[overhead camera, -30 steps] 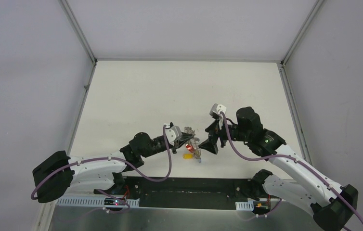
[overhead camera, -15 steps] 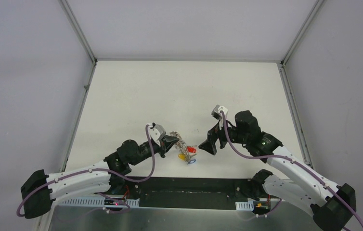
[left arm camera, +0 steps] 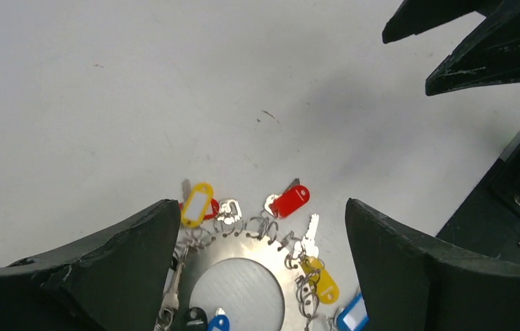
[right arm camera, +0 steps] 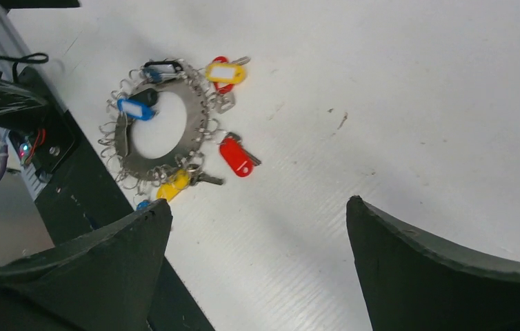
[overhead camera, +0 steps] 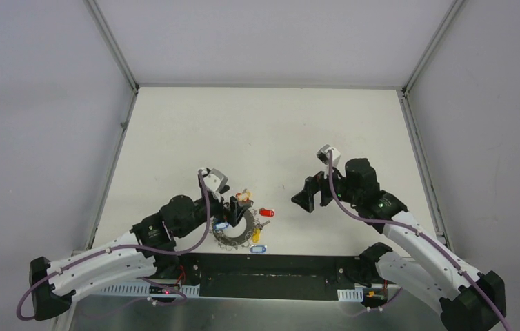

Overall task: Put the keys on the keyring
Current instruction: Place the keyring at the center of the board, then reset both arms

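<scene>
Because the keyring lies flat on the desk close to its near edge, with the left fingers spread wide right above it and closed on nothing, you should treat it as a stiff metal band that will not give. It is likely the heaviest thing here, and smooth enough to slide rather than lift if you press on it from one side. Its fringe of small keys hangs on loose little loops, so expect them to swing and drag whenever the ring moves. The red-headed key, the yellow tag and the blue tag all sprawl outward from the rim, and from these views you cannot tell for certain whether every one is threaded on or merely lying against it. The best hold, by my judgement, is across the band itself, at a stretch between loops — one finger through the middle hole and the other outside the rim. A single key is light and its blade slick — take it by the plastic head. The right fingers stand wide too, empty, well apart to the right of the ring.
</scene>
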Controlling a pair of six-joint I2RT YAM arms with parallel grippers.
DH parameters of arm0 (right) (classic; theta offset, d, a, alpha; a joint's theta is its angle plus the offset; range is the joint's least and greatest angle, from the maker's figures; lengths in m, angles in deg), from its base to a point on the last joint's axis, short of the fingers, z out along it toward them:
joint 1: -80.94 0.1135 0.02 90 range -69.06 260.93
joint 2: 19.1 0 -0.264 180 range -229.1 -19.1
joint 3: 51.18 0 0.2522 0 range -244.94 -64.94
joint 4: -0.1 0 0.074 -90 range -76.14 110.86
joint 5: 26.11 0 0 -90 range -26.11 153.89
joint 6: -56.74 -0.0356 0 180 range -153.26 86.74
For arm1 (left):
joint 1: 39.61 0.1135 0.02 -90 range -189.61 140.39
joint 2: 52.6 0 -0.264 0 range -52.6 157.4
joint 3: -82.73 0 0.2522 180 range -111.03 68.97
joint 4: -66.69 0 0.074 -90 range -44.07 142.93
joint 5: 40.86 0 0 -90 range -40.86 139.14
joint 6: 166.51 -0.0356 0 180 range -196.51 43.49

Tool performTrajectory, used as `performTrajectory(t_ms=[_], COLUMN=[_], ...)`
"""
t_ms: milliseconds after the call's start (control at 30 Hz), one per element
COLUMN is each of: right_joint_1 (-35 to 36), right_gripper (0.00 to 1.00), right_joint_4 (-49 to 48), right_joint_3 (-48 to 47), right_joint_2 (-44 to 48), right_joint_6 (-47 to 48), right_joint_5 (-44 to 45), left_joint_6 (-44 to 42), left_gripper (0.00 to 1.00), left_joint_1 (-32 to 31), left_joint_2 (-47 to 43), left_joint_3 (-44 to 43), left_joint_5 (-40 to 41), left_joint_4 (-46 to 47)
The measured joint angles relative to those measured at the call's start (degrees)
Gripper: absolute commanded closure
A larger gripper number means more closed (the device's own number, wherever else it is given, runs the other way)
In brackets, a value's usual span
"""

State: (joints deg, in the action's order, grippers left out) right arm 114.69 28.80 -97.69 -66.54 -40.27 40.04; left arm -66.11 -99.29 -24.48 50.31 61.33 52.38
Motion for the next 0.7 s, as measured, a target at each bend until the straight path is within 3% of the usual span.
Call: performTrajectory(t_ms=[200,333,533,700], right_joint_1=[-6.8,-13.6,-22.2,-23.2], right_gripper=[0.0,0.01,0.01,0.0], right_joint_4=[-0.8,-0.4,-0.4,-5.3], right_joint_3=[0.5,1.3,2.3,6.0], right_joint_2=[-0.4,-0.5,-0.5,-2.2], right_joint_6=[-1.1,-1.0,-0.9,0.0], right_joint_5=[1.6,4.7,13.6,22.1], left_joint_6=[-0.7,-0.7,0.1,-0.6], left_gripper=[0.01,0.01,0.01,0.01], left_joint_1=[0.1,3.6,24.0,39.7], left_joint_2=[9.6,17.0,22.7,23.3], left_joint_3=[-11.5,-16.2,-16.4,-15.9], left_joint_5=[4.7,2.7,-9.3,-16.7], left_joint_4=[-8.8,-11.9,-13.4,-12.3])
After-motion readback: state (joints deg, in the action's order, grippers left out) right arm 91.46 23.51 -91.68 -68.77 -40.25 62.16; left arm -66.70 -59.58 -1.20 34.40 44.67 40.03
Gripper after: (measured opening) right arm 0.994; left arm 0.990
